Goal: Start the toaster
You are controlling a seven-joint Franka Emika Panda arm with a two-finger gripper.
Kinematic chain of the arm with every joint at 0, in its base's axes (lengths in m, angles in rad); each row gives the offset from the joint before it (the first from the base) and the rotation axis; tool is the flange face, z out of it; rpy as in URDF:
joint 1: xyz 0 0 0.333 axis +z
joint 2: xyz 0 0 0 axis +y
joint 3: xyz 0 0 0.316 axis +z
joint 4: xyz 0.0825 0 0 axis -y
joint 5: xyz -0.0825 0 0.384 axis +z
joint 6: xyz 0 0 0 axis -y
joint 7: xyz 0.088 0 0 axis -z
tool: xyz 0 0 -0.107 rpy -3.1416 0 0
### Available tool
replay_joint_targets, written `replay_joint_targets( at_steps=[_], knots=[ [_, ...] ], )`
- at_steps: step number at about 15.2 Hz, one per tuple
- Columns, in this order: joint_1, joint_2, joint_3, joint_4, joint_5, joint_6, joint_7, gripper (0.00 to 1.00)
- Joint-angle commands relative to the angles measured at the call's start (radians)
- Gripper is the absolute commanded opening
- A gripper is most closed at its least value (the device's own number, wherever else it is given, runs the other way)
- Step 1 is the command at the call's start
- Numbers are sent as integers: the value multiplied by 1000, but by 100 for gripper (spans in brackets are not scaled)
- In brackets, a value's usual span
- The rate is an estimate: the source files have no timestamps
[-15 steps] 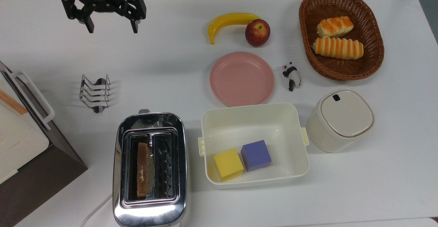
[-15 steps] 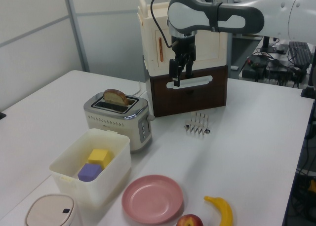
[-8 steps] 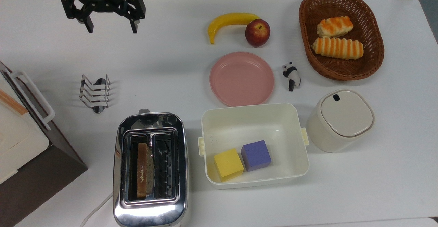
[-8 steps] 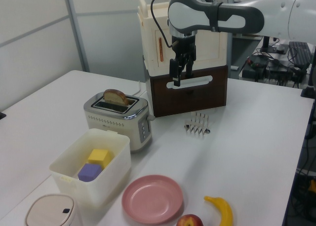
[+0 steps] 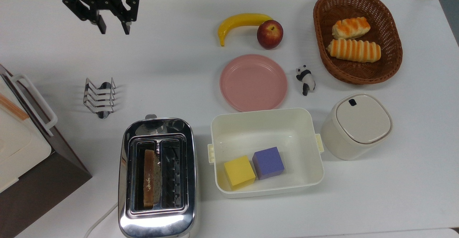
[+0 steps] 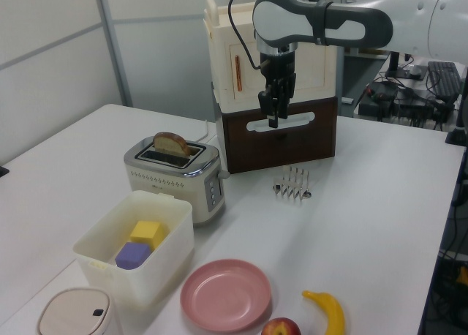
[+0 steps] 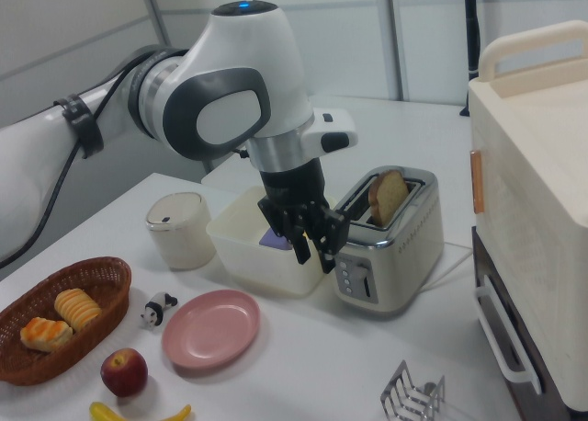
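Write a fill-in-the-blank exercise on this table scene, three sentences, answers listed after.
1. The toaster holds one slice of ____ in a slot.
2. The white tub contains a yellow cube and a ____ cube.
3. The wicker basket holds ____ bread rolls.

Missing words: bread; purple; two

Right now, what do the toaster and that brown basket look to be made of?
The toaster's top looks like polished chrome metal: its mirror-bright surface reflects the room. The basket looks like woven wicker or rattan, with a visible plaited weave; it could be a plastic imitation.
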Motion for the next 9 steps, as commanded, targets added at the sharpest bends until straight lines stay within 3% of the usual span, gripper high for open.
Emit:
replay_joint_targets(
  at_steps=[1, 3, 9],
  knots=[
    [8, -30, -3, -30, -20, -25, -2, 8],
    [3, -21, -2, -41, -17, -14, -5, 0],
    [-5, 45, 0, -47, 5, 106, 12, 0]
  ],
)
